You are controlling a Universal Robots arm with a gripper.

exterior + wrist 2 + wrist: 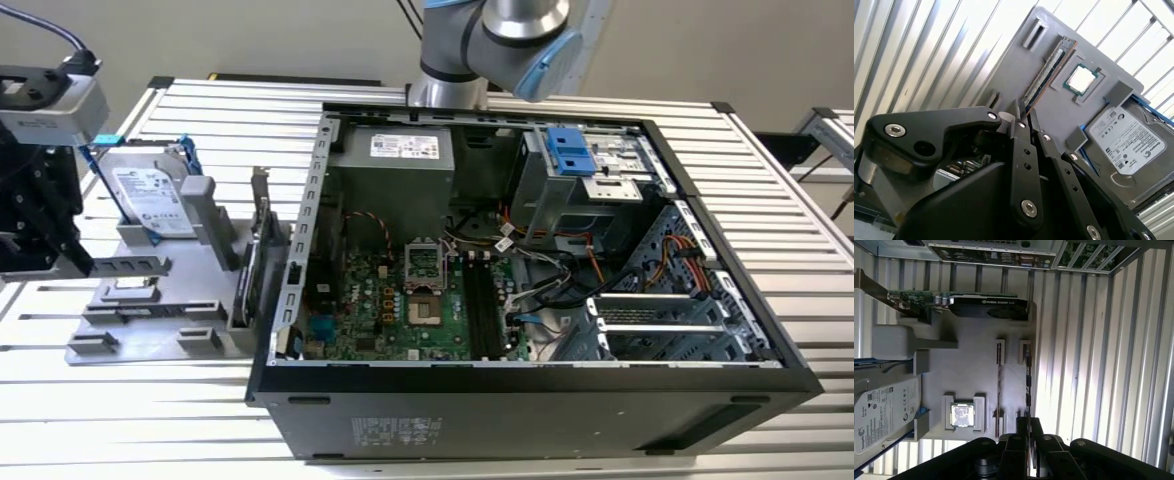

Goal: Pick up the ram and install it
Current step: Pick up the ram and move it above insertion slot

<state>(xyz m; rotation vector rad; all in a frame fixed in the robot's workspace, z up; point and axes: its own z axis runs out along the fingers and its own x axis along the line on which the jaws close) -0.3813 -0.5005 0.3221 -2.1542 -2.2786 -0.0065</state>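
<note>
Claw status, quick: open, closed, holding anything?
Claw: closed. It sits at the end of the memory stick, which it holds above the grey tray.

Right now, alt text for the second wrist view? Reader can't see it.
The black gripper is right at one end of the ram, which it holds in the air over a grey parts tray on a slatted metal table. The tray holds a square processor chip and, further along, a silver-labelled hard drive.
</note>
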